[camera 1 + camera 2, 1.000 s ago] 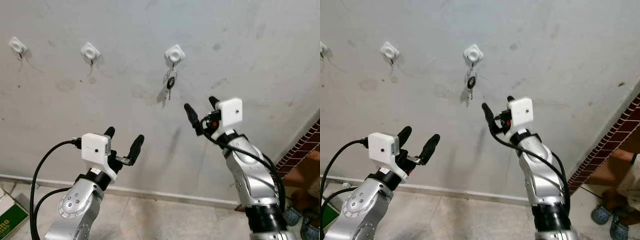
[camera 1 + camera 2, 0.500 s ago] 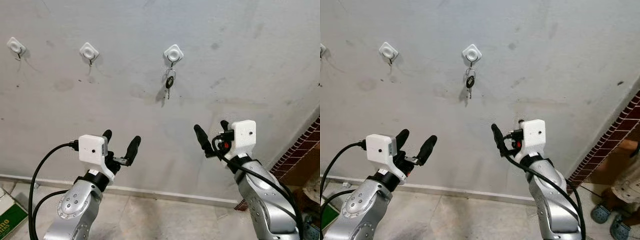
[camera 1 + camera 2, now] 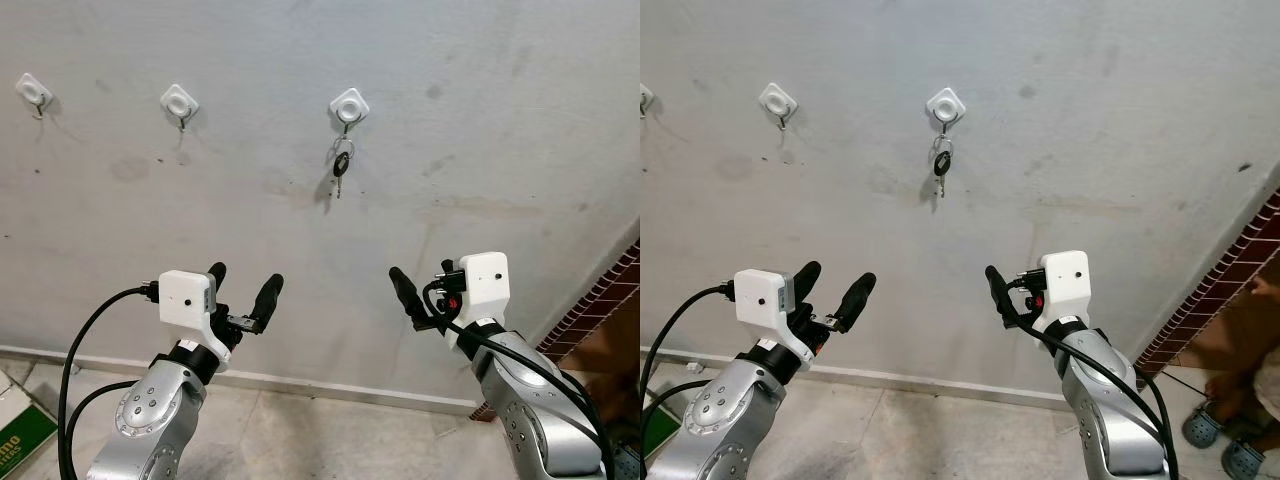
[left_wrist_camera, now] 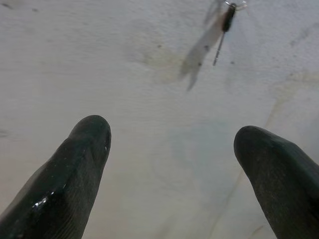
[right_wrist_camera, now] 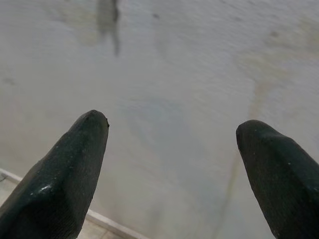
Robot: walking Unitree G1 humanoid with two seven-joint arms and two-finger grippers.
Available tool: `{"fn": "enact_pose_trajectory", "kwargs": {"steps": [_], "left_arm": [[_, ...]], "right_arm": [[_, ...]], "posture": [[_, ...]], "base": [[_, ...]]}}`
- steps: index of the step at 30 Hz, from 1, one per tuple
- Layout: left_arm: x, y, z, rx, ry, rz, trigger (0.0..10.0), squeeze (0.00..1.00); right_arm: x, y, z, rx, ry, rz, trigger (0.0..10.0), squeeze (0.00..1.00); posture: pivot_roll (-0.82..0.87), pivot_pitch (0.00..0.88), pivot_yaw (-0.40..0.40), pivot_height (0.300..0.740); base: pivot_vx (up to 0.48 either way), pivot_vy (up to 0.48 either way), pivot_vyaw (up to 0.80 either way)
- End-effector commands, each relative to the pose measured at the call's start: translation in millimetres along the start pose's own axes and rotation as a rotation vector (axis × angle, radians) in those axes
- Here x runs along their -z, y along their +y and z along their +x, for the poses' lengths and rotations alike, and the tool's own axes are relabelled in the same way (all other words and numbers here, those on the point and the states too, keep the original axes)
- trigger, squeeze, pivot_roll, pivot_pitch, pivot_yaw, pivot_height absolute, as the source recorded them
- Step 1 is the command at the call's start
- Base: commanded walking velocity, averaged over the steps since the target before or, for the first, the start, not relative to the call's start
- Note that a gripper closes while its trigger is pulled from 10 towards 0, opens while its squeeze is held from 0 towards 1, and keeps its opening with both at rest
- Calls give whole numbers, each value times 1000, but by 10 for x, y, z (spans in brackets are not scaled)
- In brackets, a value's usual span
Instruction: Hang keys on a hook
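A black-headed key on a ring (image 3: pixel 342 165) hangs from a white wall hook (image 3: pixel 349 107), the rightmost of three; it also appears in the left wrist view as a key (image 4: pixel 227 20) with its shadow. My right gripper (image 3: pixel 420 272) is open and empty, well below the key and a little to its right, facing the wall. My left gripper (image 3: pixel 246 277) is open and empty too, lower left of the key. In the right wrist view the fingers (image 5: pixel 75 164) frame bare wall.
Two more white hooks (image 3: pixel 180 100) (image 3: pixel 34 90) sit bare on the grey wall to the left. A skirting board (image 3: pixel 330 390) meets the tiled floor. A green box (image 3: pixel 20 430) lies at lower left. A brick wall (image 3: pixel 610 290) and a person's sandalled feet (image 3: pixel 1215 430) are at right.
My right arm has dropped down and drawn back from just under the key, its gripper staying open. The key still hangs on the hook. The left arm has hardly moved.
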State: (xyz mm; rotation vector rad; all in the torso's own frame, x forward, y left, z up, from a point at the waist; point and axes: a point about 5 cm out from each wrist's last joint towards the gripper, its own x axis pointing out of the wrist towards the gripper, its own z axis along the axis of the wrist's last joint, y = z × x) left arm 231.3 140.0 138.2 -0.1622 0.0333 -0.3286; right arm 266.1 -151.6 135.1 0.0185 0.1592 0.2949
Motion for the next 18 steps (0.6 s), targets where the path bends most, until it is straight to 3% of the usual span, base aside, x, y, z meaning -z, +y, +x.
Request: {"fn": "enact_pose_trajectory", "kwargs": {"steps": [1, 7, 18], "left_arm": [[-5, 21, 0, -6, 9, 7, 10000, 0], [-5, 17, 7, -2, 10, 7, 10000, 0], [9, 0, 16, 6, 16, 8, 10000, 0]], "right_arm": [[-75, 47, 0, -20, -22, -14, 10000, 0], [-76, 52, 3, -30, -14, 22, 10000, 0], [-106, 47, 12, -29, -20, -3, 10000, 0]], "posture": [[79, 3, 5, 740], [79, 4, 6, 740], [77, 5, 7, 740]], "base": [[0, 322, 0], [0, 332, 0], [0, 336, 0]]}}
